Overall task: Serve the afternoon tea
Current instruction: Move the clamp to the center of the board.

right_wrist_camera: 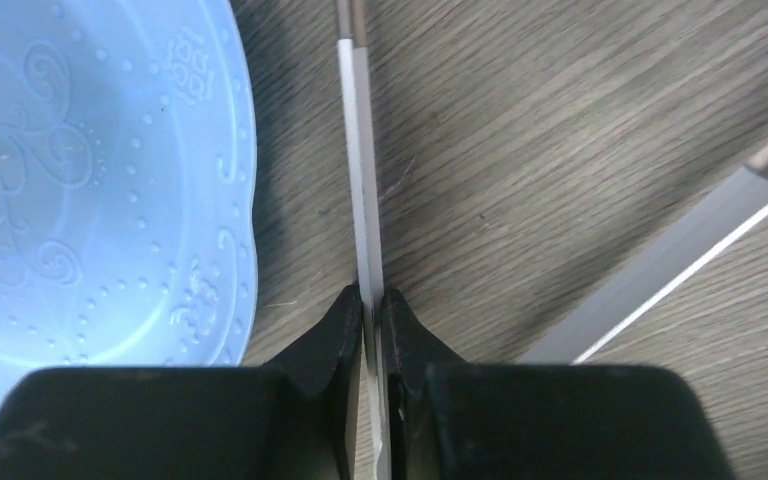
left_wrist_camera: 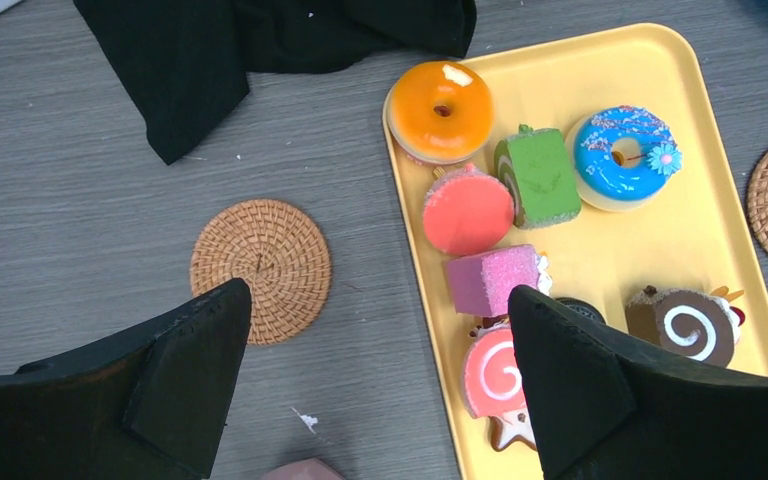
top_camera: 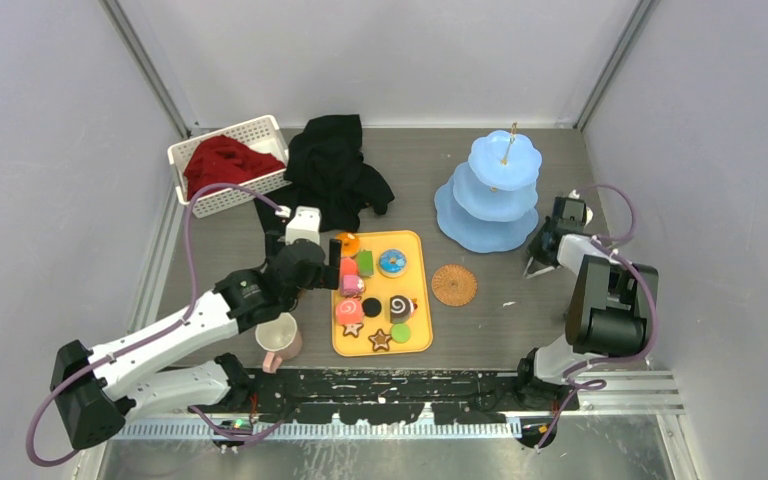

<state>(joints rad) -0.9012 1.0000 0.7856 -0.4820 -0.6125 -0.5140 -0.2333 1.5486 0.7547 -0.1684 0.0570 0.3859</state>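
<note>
Apparently tool-fetching: right hand (right_wrist_camera: 372,300) clamped on a metal strip (right_wrist_camera: 357,150) (tongs, perhaps) near the table's (top_camera: 520,320) right edge; left hand (left_wrist_camera: 378,300) spread above sweets (left_wrist_camera: 490,280); next, let go of it.

Tea things around the yellow tray (top_camera: 420,345)

On the tray lie the toy sweets: an orange donut (left_wrist_camera: 440,110), a blue donut (left_wrist_camera: 622,160), a green cube (left_wrist_camera: 540,177), a pink cube (left_wrist_camera: 490,280), brown (left_wrist_camera: 687,325) and pink (left_wrist_camera: 493,372) swirl rolls and a star cookie (top_camera: 380,340). The cream mug (top_camera: 278,340) stands upright just off its near-left corner. The pale-blue three-tier stand (top_camera: 490,195) stands upright, beyond its far-right corner.
</note>
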